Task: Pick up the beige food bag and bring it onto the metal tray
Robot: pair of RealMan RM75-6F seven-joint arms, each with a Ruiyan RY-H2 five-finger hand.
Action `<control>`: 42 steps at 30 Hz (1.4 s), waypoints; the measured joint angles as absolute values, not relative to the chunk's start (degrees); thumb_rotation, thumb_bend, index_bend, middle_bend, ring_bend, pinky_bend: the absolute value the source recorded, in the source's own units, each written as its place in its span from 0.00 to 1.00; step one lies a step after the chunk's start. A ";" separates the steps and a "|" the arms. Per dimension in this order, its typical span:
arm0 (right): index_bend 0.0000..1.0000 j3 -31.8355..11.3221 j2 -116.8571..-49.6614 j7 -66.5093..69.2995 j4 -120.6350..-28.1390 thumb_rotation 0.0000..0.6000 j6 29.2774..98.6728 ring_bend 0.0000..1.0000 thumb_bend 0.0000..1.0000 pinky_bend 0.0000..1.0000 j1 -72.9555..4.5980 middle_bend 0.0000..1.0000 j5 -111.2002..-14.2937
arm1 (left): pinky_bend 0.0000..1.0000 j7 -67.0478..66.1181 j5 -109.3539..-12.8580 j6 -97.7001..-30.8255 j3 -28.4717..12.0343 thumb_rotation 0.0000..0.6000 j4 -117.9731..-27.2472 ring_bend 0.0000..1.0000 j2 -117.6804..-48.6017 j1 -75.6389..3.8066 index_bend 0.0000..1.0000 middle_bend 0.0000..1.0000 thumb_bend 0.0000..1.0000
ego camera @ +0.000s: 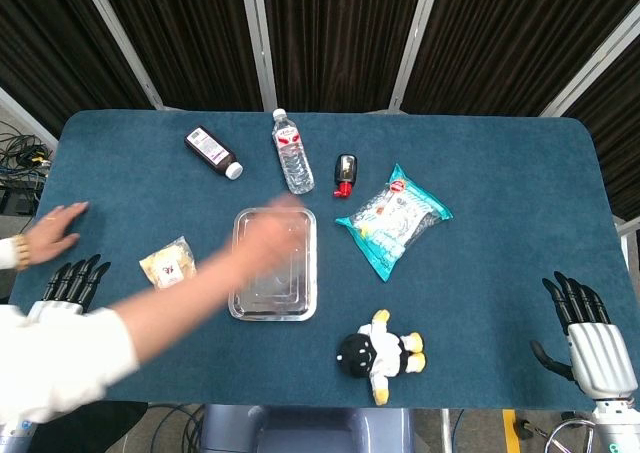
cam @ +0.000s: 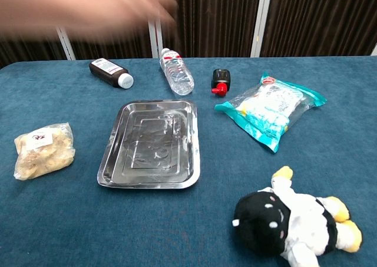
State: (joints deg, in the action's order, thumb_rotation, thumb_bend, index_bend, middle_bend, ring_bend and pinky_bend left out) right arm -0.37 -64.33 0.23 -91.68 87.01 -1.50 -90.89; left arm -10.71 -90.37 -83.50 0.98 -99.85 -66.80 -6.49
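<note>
The beige food bag (ego camera: 168,264) (cam: 43,150) lies flat on the blue table, left of the metal tray (ego camera: 250,308) (cam: 121,164). The tray holds nothing. My left hand (ego camera: 72,283) hovers over the table's near left edge, fingers spread, holding nothing, a short way left of the bag. My right hand (ego camera: 582,318) stays at the near right edge, fingers apart and empty. Neither hand shows in the chest view.
A person's blurred arm (ego camera: 200,283) (cam: 88,7) reaches over the tray, the other hand (ego camera: 55,231) on the table at left. A brown bottle (ego camera: 213,152), a water bottle (ego camera: 292,151), a small black-red item (ego camera: 345,174), a teal snack pack (ego camera: 395,218) and a plush toy (ego camera: 382,353) lie around.
</note>
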 measured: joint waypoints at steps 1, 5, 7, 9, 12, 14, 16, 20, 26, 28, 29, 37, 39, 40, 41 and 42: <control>0.00 -0.37 -64.33 0.24 -91.68 1.00 87.01 0.00 0.30 0.08 -1.51 0.00 -90.89 | 0.03 -10.70 -90.38 -83.51 0.98 1.00 -99.83 0.00 -66.81 -6.49 0.00 0.00 0.03; 0.00 -0.36 -64.34 0.18 -91.71 1.00 87.04 0.00 0.30 0.08 -1.52 0.00 -90.98 | 0.03 -10.66 -90.30 -83.42 0.96 1.00 -99.85 0.00 -66.77 -6.50 0.00 0.00 0.03; 0.00 -0.38 -64.32 0.26 -91.82 1.00 86.99 0.00 0.30 0.08 -1.53 0.00 -90.89 | 0.03 -10.62 -90.32 -83.27 1.00 1.00 -99.78 0.00 -66.76 -6.54 0.00 0.00 0.03; 0.00 -0.45 -64.29 0.33 -91.96 1.00 87.01 0.00 0.30 0.08 -1.56 0.00 -90.88 | 0.03 -10.59 -90.27 -82.96 1.08 1.00 -99.73 0.00 -66.75 -6.62 0.00 0.00 0.03; 0.00 -0.42 -64.33 0.08 -91.97 1.00 86.85 0.00 0.30 0.08 -1.59 0.00 -90.82 | 0.03 -10.57 -90.19 -82.32 1.04 1.00 -99.69 0.00 -66.79 -6.97 0.00 0.00 0.03; 0.00 -0.43 -64.29 0.14 -92.08 1.00 86.78 0.00 0.30 0.08 -1.62 0.00 -90.75 | 0.03 -10.69 -90.09 -81.77 1.00 1.00 -99.65 0.00 -66.80 -7.26 0.00 0.00 0.03; 0.00 -0.43 -64.25 0.25 -92.13 1.00 86.92 0.00 0.30 0.08 -1.58 0.00 -90.80 | 0.03 -11.05 -89.68 -80.71 0.83 1.00 -99.79 0.00 -66.75 -7.80 0.00 0.00 0.03; 0.00 -0.38 -64.12 0.71 -92.20 1.00 87.26 0.00 0.30 0.08 -1.49 0.00 -91.17 | 0.03 -12.62 -87.99 -77.00 0.07 1.00 -100.17 0.00 -66.60 -9.80 0.00 0.00 0.03; 0.00 -0.38 -64.09 1.09 -92.26 1.00 87.56 0.00 0.30 0.08 -1.59 0.00 -91.73 | 0.04 -18.82 -80.68 -67.49 -2.25 1.00 -99.83 0.00 -67.75 -15.11 0.00 0.00 0.04; 0.00 -0.42 -64.09 1.30 -92.23 1.00 87.64 0.00 0.30 0.08 -1.59 0.00 -91.75 | 0.06 -21.95 -76.62 -64.11 -3.14 1.00 -99.37 0.00 -68.80 -17.27 0.00 0.00 0.05; 0.00 -0.43 -64.05 1.52 -92.21 1.00 87.69 0.00 0.30 0.08 -1.57 0.00 -91.73 | 0.07 -23.43 -74.71 -62.82 -3.53 1.00 -99.01 0.00 -69.44 -18.22 0.00 0.00 0.06; 0.00 -0.62 -63.69 3.29 -91.98 1.00 88.27 0.00 0.30 0.08 -1.42 0.00 -91.73 | 0.31 -36.26 -59.86 -57.02 -6.28 1.00 -92.41 0.18 -79.43 -25.90 0.26 0.20 0.16; 0.00 -0.57 -63.59 3.55 -91.93 1.00 88.43 0.00 0.30 0.08 -1.38 0.00 -91.95 | 0.42 -38.17 -58.63 -57.38 -6.61 1.00 -90.24 0.31 -82.32 -27.20 0.39 0.36 0.21; 0.00 -0.55 -63.59 3.57 -91.92 1.00 88.51 0.00 0.30 0.08 -1.36 0.00 -92.02 | 0.51 -38.62 -58.46 -57.75 -6.69 1.00 -89.33 0.42 -83.43 -27.64 0.48 0.48 0.25; 0.00 -0.53 -63.58 3.61 -91.90 1.00 88.69 0.00 0.30 0.08 -1.32 0.00 -92.16 | 0.55 -38.83 -58.48 -58.28 -6.74 1.00 -88.53 0.47 -84.37 -27.96 0.53 0.54 0.27; 0.00 -0.53 -63.59 3.63 -91.89 1.00 88.84 0.00 0.30 0.08 -1.28 0.00 -92.25 | 0.60 -38.82 -58.78 -59.17 -6.77 1.00 -87.88 0.52 -85.22 -28.17 0.58 0.60 0.29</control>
